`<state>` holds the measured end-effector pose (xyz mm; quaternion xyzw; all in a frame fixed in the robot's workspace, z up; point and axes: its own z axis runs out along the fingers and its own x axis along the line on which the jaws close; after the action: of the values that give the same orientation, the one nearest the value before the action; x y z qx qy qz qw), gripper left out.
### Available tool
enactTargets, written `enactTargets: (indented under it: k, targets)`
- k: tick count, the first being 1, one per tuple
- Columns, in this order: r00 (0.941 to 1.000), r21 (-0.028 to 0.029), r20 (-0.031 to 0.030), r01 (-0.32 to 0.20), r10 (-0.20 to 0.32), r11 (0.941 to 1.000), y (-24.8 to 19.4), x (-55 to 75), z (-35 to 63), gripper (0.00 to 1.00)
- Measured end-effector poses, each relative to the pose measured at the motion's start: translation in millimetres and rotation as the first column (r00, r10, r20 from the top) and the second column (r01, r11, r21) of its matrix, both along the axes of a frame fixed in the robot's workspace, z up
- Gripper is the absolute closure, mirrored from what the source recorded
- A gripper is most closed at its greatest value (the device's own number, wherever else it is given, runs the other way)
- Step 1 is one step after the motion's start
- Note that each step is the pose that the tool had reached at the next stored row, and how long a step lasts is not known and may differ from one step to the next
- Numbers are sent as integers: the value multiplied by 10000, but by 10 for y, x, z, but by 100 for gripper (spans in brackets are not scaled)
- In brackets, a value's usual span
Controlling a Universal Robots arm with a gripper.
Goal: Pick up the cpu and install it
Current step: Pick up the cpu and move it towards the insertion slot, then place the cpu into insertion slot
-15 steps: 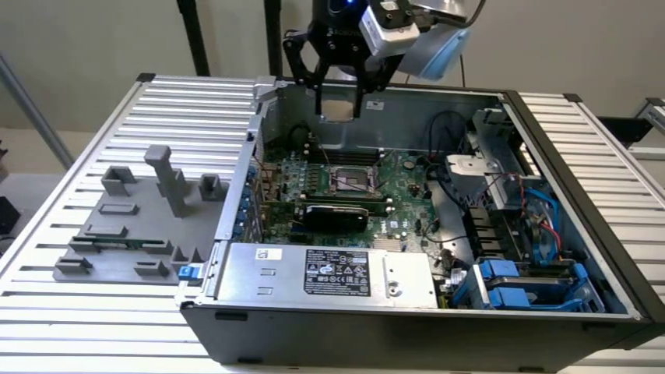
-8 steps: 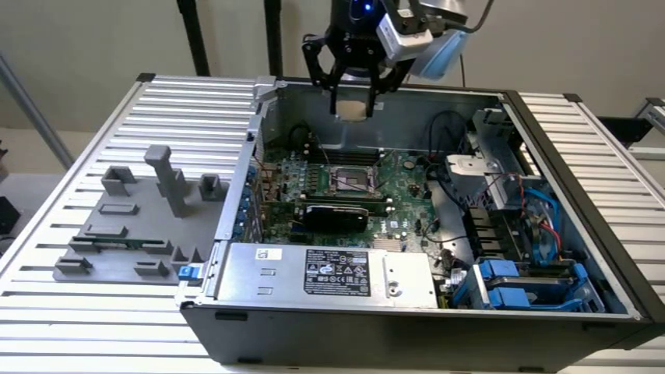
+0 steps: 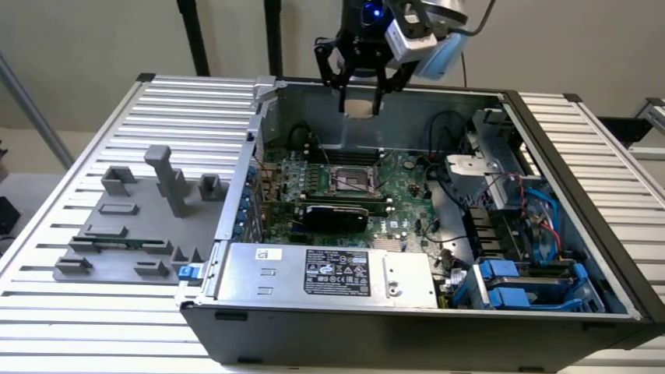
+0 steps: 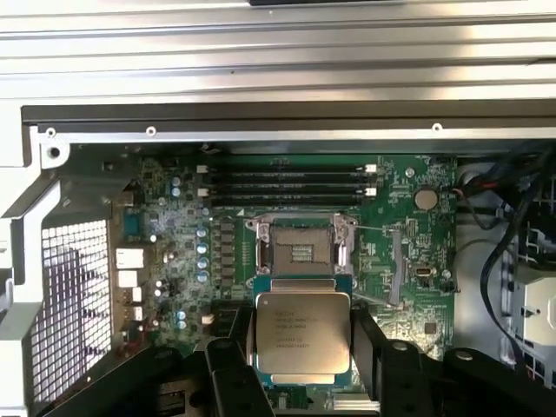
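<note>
Exterior view, left to right, everything keyed to the socket.

Far to the exterior view's left of the socket, outside the case: grey fixture block on the slatted surface. Its pockets are too small to read.

Nearer the camera than the socket, inside the case: silver power supply, black label, print illegible.

The socket is dark and metal-framed and lies flat on the green board. The wrist view shows its contact field exposed.

Pincer hangs well above the socket, roughly level with the case's far rim. The arm is cut off by the frame top. The pincer is pinching the cpu by two opposite edges: in the wrist view a black finger sits tight on each side, with the silver lid up and flat.

In the exterior view the cpu is only a pale patch between the fingers against the case's grey inner wall, easy to make out. In the wrist view it overlaps one edge of the socket and hides that part of the frame. Lid print unreadable, and the finger bases are cut off by the frame edge.

Memory slots lie beside the socket, on the side away from the cpu.

To the exterior view's right of the socket: blue drive bays, partly under cables.
</note>
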<state>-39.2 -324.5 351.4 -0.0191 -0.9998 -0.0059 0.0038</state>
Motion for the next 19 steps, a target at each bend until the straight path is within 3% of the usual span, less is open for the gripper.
enactTargets:
  k: [5,8,19]
  targets:
    - [10000,-1,0,-1,1,10000,130,64,-91,45]
    - [10000,0,1,0,0,10000,136,75,-134,45]
    - [10000,0,-5,-1,1,10000,136,77,-134,45]
